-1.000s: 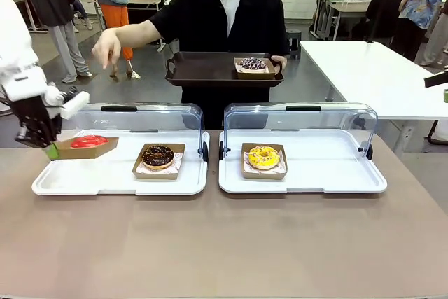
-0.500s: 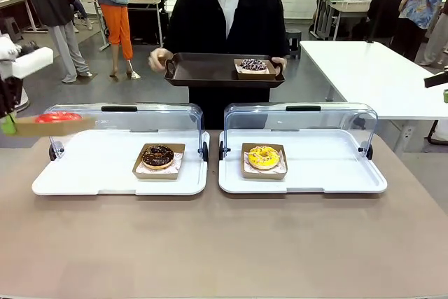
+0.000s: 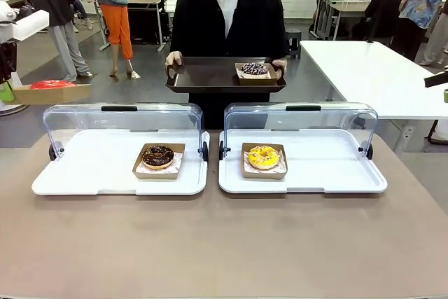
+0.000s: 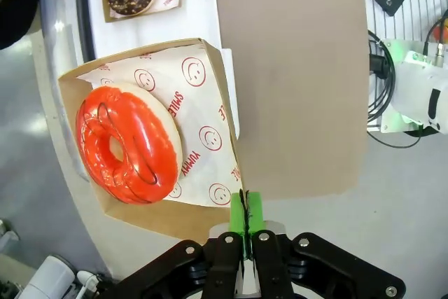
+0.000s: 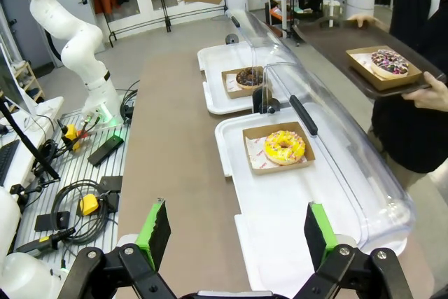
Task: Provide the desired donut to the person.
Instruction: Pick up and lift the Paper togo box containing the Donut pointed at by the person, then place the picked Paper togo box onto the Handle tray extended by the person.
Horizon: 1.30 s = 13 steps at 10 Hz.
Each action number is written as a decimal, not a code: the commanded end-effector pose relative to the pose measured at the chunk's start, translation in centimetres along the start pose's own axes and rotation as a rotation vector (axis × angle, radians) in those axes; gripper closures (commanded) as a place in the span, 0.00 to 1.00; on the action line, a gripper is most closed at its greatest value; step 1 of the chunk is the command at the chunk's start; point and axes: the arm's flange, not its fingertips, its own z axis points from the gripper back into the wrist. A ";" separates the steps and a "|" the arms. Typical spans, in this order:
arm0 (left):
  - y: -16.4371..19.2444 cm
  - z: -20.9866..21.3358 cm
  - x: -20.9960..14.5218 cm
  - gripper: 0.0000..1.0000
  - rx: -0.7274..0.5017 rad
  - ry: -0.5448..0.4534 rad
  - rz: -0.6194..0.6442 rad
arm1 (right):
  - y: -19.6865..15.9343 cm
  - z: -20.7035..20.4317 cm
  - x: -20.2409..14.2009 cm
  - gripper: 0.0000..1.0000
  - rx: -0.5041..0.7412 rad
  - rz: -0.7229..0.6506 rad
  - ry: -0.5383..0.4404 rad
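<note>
The left tool (image 4: 245, 209), pinched shut on the rim of a cardboard tray (image 4: 140, 208) carrying the red-glazed donut (image 4: 129, 145), holds it high at the left side of the tabletop (image 3: 224, 243) — the right tool (image 5: 236, 232) gapes wide, empty. Across the tabletop the person (image 3: 227, 26) holds a dark serving tray (image 3: 203, 75) bearing a sprinkled donut (image 3: 253, 68) — a chocolate donut (image 3: 158, 155) and a yellow donut (image 3: 264, 157) sit below.

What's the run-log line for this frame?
left gripper: shut on red donut box, held aloft | right gripper: open | person: holds tray with sprinkled donut
</note>
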 end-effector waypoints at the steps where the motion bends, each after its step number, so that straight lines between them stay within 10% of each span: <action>1: 1.0 0.2 0.0 1.00 -0.028 0.006 0.002 | 0.1 -0.1 0.1 0.00 0.003 -0.012 -0.007; 13: 0.0 0.0 0.0 1.00 0.000 0.000 0.000 | 0.1 -0.1 0.1 0.00 0.003 -0.012 -0.007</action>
